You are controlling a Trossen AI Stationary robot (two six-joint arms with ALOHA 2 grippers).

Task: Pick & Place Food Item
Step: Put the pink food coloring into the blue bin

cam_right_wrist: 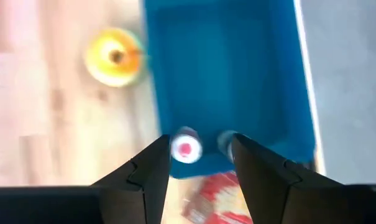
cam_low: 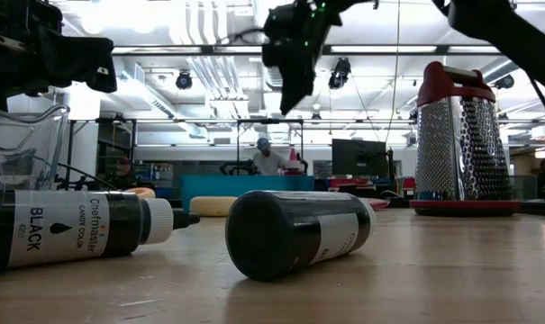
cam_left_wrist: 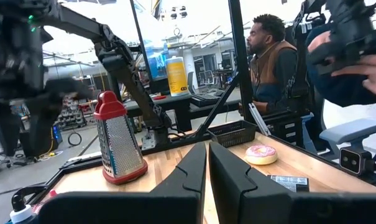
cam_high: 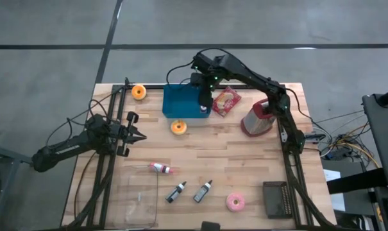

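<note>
Right gripper (cam_high: 205, 106) hangs over the blue bin (cam_high: 181, 102), left gripper (cam_high: 137, 135) closed and waiting apart. From table level, the right arm's fingers hover above the bin, holding nothing. Its wrist camera shows open fingers over two small capped bottles (cam_right_wrist: 186, 148) in the bin; probably light, rigid, slippery. I'd grip the body, below the cap.

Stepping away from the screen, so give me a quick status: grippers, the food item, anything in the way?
Right gripper open over blue bin. Left gripper shut, waiting at table's left. Small red-and-white item in the bin below right fingers; not held. Nothing blocking.
</note>
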